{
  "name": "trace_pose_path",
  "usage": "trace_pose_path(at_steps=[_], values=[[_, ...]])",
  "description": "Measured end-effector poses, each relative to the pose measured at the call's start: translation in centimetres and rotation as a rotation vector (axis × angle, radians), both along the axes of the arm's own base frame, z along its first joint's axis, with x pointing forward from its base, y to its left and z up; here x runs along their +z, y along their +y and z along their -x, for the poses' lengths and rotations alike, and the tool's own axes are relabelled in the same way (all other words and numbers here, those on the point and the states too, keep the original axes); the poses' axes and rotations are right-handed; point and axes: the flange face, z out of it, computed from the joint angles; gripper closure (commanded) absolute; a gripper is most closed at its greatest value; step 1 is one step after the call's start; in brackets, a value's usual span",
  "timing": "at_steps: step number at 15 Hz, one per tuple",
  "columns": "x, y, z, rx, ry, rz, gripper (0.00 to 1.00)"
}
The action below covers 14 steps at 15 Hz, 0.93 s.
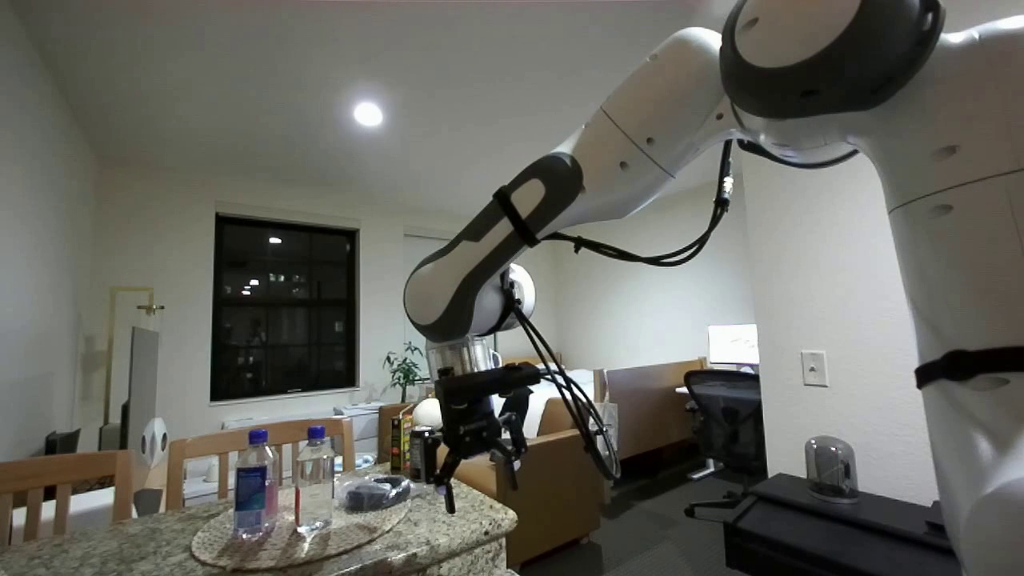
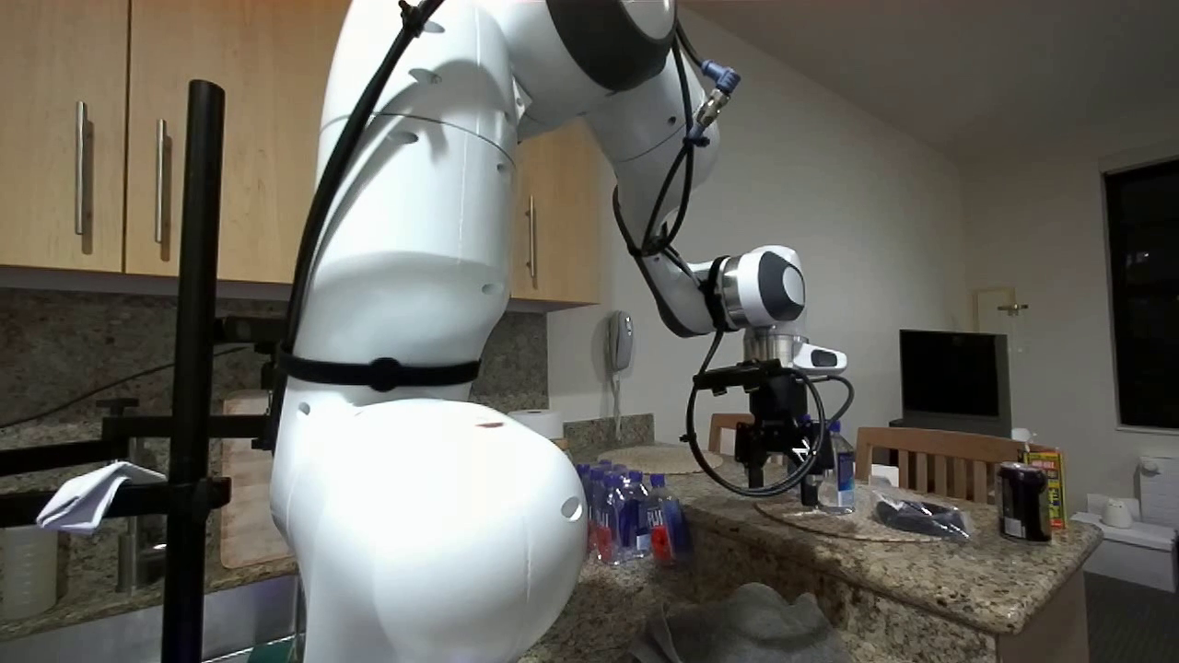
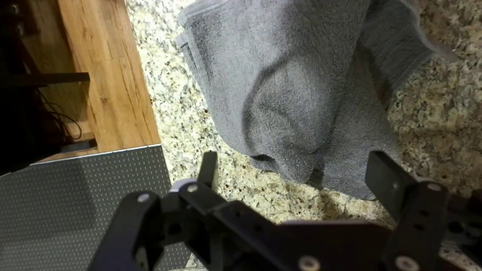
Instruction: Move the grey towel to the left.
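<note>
The grey towel (image 3: pixel 301 94) lies crumpled with folds on the granite counter (image 3: pixel 180 109) in the wrist view. In an exterior view the towel (image 2: pixel 755 631) shows at the bottom edge, on the lower counter. It is out of view in the remaining exterior view. My gripper (image 3: pixel 293 162) is open, with nothing between its fingers. In the wrist view its right finger overlaps the towel's near edge and its left finger is over bare granite. In both exterior views the gripper (image 1: pixel 482 492) (image 2: pixel 783 486) points down and hangs above towel height.
Clear bottles (image 1: pixel 314 488) and a plastic bag with a dark item (image 1: pixel 376 492) stand on a round mat (image 1: pixel 216 544) on the raised counter. Several bottles (image 2: pixel 631 520) stand lower down. A black can (image 2: pixel 1024 502) is near the ledge's end. The counter edge drops to floor (image 3: pixel 109 86).
</note>
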Motion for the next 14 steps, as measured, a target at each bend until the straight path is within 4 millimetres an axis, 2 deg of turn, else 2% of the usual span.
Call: trace_pose_path(at_steps=[4, 6, 11, 14], values=[[0.0, 0.1, 0.0, 0.001, 0.0, 0.0, 0.0], [-0.7, 0.3, 0.0, 0.022, 0.008, 0.022, 0.0], [-5.2, 0.8, -0.1, 0.16, 0.1, 0.031, 0.0], [-7.9, 0.2, -0.7, 0.249, 0.151, 0.01, 0.0]])
